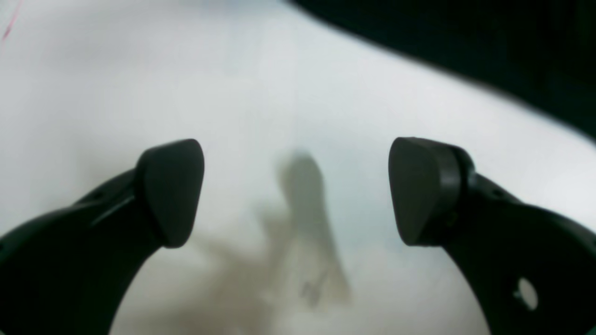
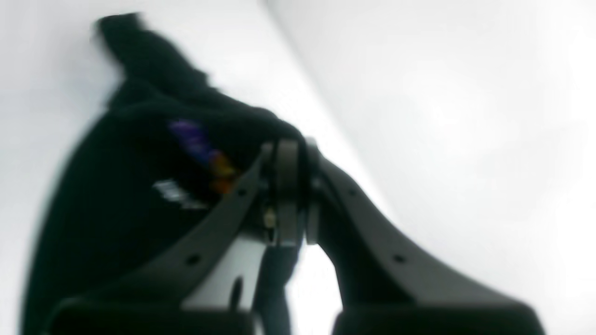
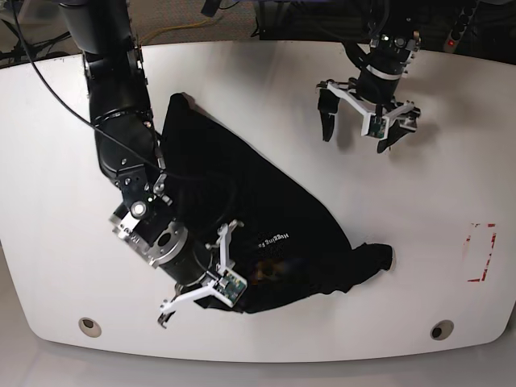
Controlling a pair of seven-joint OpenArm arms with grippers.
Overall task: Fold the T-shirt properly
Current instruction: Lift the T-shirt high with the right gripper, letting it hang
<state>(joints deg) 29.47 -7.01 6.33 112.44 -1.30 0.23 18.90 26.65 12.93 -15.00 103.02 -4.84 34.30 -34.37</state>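
Observation:
The black T-shirt (image 3: 242,201) lies crumpled and slanted across the middle of the white table, with its white text (image 3: 274,240) showing. My right gripper (image 3: 240,297) is at the shirt's near edge. In the right wrist view its pads (image 2: 288,186) are pressed together, shut on a fold of the T-shirt (image 2: 116,195); blurred purple, orange and white print shows to their left. My left gripper (image 3: 355,131) hangs open over bare table at the back right, apart from the shirt. The left wrist view shows the left gripper (image 1: 296,190) holding nothing, with the T-shirt (image 1: 489,42) as a dark edge at top right.
A red marking (image 3: 481,251) sits on the table near its right edge. Two round holes (image 3: 89,326) (image 3: 439,330) lie along the table's front edge (image 3: 258,356). Cables and dark equipment run behind the table's back edge.

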